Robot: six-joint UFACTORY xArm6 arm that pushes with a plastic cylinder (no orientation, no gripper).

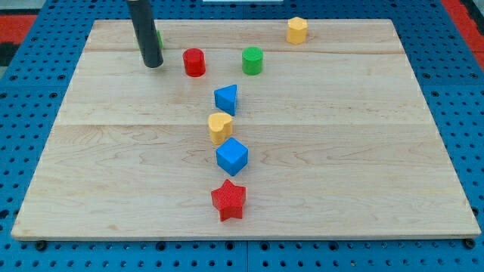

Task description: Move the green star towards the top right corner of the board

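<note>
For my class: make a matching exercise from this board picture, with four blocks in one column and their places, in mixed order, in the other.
Column 1
1. red star
2. yellow hexagonal block
3. red cylinder
4. blue cube

Column 2
A. just right of my tip, near the view's top
B. nearest the view's bottom edge
C. nearest the board's top right corner
D. between the yellow heart and the red star

Pairs: 1-B, 2-C, 3-A, 4-D

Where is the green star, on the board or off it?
On the board, near its top-left; only a green sliver shows behind my tip.
</note>
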